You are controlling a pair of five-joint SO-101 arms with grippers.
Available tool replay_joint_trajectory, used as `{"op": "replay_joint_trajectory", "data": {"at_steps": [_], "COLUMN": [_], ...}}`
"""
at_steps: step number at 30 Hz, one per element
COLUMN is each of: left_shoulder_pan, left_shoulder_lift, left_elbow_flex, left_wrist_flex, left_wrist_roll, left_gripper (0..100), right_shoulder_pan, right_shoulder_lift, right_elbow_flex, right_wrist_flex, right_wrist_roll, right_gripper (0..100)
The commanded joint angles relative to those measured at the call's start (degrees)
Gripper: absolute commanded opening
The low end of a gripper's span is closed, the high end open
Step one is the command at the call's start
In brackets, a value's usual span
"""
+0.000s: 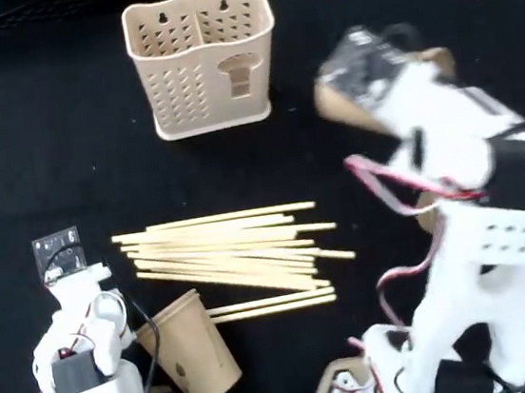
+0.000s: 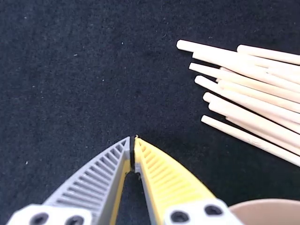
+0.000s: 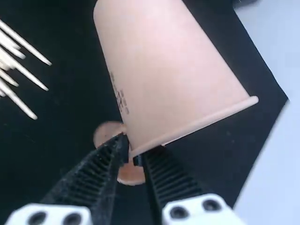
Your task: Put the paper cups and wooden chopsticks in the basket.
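A black surface (image 1: 44, 137) fills the scene. The right arm (image 1: 495, 216), white and bulky, rises from the near right and stretches toward the far right. Its jaws are narrowed onto the rim of a tan paper cup (image 3: 173, 70), pinching the rim between them. The held cup is tilted, with its base pointing away from the jaws. It sits to the right of the basket (image 1: 203, 65) and apart from it.

The basket is cream plastic with perforated walls. It stands upright at the far centre-left, with a divider splitting it into two compartments.

The left arm (image 1: 83, 372) is folded low at the near left. Its jaws, one grey and one yellow, are closed tip to tip with nothing between them. They point down at bare black surface just left of the chopsticks (image 1: 231, 248).

The wooden chopsticks lie in a loose flat pile at the centre of the surface, running left to right.

A second paper cup (image 1: 195, 349) lies on its side just near of the pile, beside the left arm.

A small tan rounded shape (image 3: 108, 131) shows under the held cup. It is mostly hidden, and I cannot tell what it is.
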Motion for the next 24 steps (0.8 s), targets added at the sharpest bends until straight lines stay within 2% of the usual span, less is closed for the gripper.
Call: {"op": "replay_joint_trajectory", "data": {"at_steps": [1, 6, 12, 19, 24], "left_shoulder_pan": [-0.2, -0.2, -0.2, -0.2, -0.2], "left_shoulder_lift": [0.3, 0.3, 0.3, 0.3, 0.3], "left_elbow_flex": [0.8, 0.8, 0.8, 0.8, 0.8], "left_wrist_flex": [-0.6, -0.6, -0.6, -0.6, -0.6], "left_wrist_roll": [0.4, 0.4, 0.4, 0.4, 0.4], "left_gripper": [3, 3, 3, 3, 3], "right_shoulder_pan": [9.7, 19.2, 27.9, 33.1, 33.5], "right_shoulder_lift": [0.9, 0.8, 0.8, 1.3, 0.9], "right_elbow_flex": [-3.6, -3.7, -3.6, -2.6, 0.5], "right_wrist_flex": [0.4, 0.4, 0.4, 0.1, 0.1], "right_wrist_roll": [8.7, 22.1, 34.6, 48.6, 51.3], "right_gripper": [1.2, 1.2, 1.2, 1.2, 1.2]}}
